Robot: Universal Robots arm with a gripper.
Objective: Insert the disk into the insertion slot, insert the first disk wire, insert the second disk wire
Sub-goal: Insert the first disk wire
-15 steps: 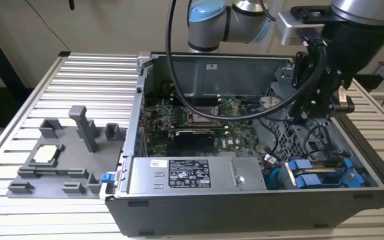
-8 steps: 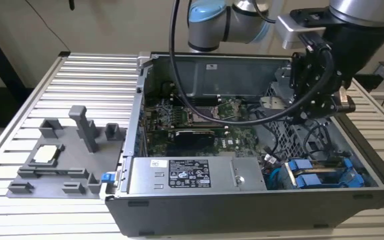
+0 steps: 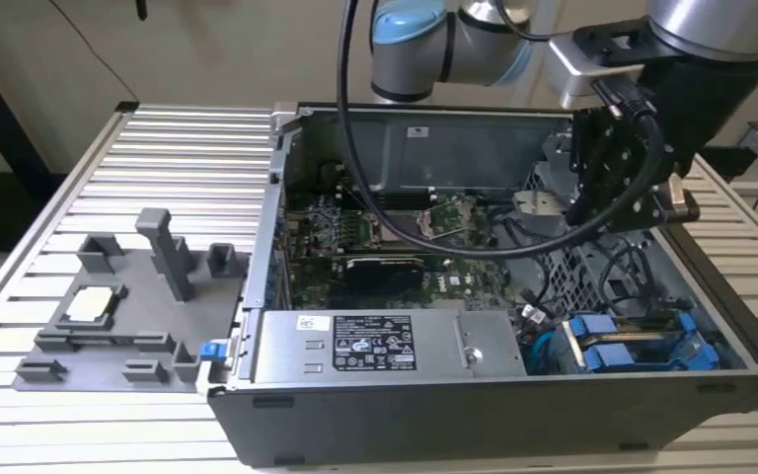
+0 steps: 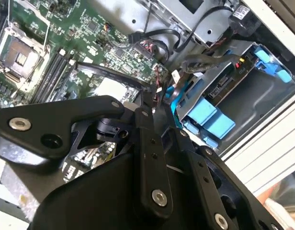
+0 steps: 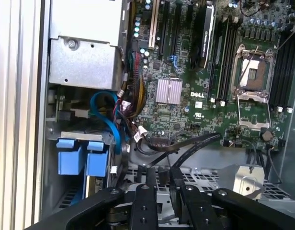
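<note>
The disk sits in the drive bay at the near right corner of the open computer case (image 3: 267, 296) in the exterior view; its bright blue frame (image 3: 630, 346) faces up. Both wrist views show the frame's blue tabs (image 5: 83, 160) (image 4: 209, 117). A blue cable (image 5: 107, 120) curls beside the bay, and black wires (image 5: 186, 146) run from the motherboard toward my gripper (image 5: 162, 170). In the exterior view the gripper (image 3: 623, 222) hangs inside the case's right half, above and behind the bay. Its black links (image 4: 154, 103) hide what lies at its tip.
The green motherboard (image 3: 366, 232) with its bare processor socket (image 5: 255, 72) fills the case floor. A grey labelled power-supply box (image 3: 379, 346) lies along the near wall. On the slatted table at the exterior view's left stands a grey fixture tray (image 3: 129, 296).
</note>
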